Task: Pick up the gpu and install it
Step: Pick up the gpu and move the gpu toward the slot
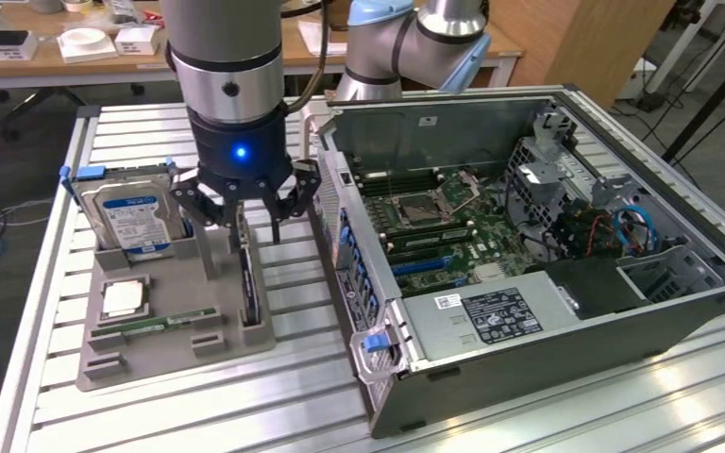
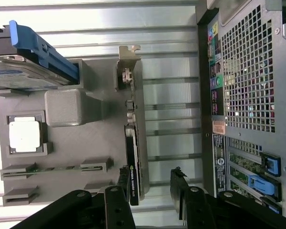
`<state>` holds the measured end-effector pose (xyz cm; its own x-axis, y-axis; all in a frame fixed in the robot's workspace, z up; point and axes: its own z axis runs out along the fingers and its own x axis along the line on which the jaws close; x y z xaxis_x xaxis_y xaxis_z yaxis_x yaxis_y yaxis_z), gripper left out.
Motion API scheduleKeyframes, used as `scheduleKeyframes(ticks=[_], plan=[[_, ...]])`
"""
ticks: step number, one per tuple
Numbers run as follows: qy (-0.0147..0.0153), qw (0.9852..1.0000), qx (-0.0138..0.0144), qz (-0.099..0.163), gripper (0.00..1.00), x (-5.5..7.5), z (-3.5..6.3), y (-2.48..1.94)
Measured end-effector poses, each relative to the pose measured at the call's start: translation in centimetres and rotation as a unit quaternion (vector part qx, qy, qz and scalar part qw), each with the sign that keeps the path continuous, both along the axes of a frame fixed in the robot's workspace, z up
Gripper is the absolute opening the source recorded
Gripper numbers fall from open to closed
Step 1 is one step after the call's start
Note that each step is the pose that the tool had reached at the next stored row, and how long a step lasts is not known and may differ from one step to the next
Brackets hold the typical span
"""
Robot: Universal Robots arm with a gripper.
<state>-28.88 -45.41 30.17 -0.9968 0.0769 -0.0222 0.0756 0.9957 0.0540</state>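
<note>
At the right edge of a grey holder tray (image 1: 161, 351), by the exterior view's right, the gpu (image 1: 252, 283) stands on its long edge in a slot. It is a slim black card with a metal bracket at its far end. A small green mark with white lettering sits on its top edge near the pincer, too small to read.

Directly above the card's far half hangs the gripper (image 1: 249, 225), its black jaws spread apart with one on each side of the card. They are not clamped on it.

Left of the card in the same tray stand a hard drive (image 1: 136, 219) with a blue label, a square processor chip (image 1: 124, 300) and a green RAM stick (image 1: 161, 326).

A narrow strip of bare slotted aluminium table (image 1: 325, 396) separates the tray from the open computer case (image 1: 564, 349) on the exterior view's right. The case's perforated rear panel faces the card. A white printed label (image 1: 501, 316) lies on the power supply inside; its text is unreadable.
</note>
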Motion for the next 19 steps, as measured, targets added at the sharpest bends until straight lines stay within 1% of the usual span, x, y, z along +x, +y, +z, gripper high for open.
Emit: scheduleKeyframes(ticks=[5, 12, 19], plan=[[0.0000, 1.0000, 0.0000, 0.000, 0.47, 0.0, -0.67, 0.00], [0.0000, 1.0000, 0.0000, 0.000, 0.47, 0.0, -1.36, 0.00], [0.0000, 1.0000, -0.0001, 0.000, 0.47, -0.2, -1.86, 0.00]])
